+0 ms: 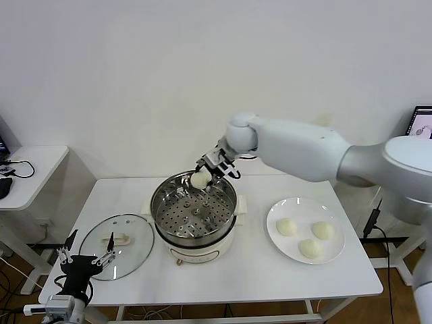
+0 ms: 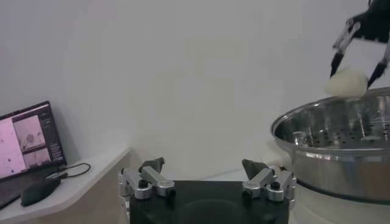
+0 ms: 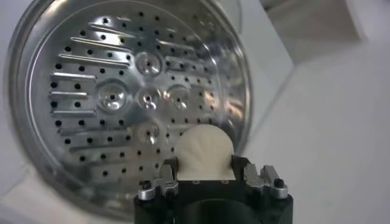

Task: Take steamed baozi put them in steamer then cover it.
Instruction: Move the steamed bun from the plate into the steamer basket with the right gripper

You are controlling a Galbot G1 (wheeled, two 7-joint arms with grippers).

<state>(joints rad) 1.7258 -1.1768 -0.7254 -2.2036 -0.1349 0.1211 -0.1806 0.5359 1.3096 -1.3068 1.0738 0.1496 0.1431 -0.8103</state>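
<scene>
at the far left a side table holds a cable and a dark mouse; the left wrist view also shows a lit laptop there. the left gripper waits above the near left corner of the white table, its fingers spread wide and holding nothing. just right of it the glass lid lies flat on the table, cream handle up, beside the steamer.

the steamer stands in the middle of the table, a shiny steel pot on a white base. its perforated tray is bare, with no bun lying on it.

over the steamer's far rim the right gripper reaches in from the right, closed on one baozi. the bun sits between the two fingers, above the far edge of the tray and clear of the metal; the left wrist view shows it hanging just over the rim.

to the right of the steamer, a little apart from it, a white plate carries the other three baozi: one to the left, one to the right, one nearer. they lie close together but apart from each other.

at the far right edge part of a screen shows behind the right arm.
</scene>
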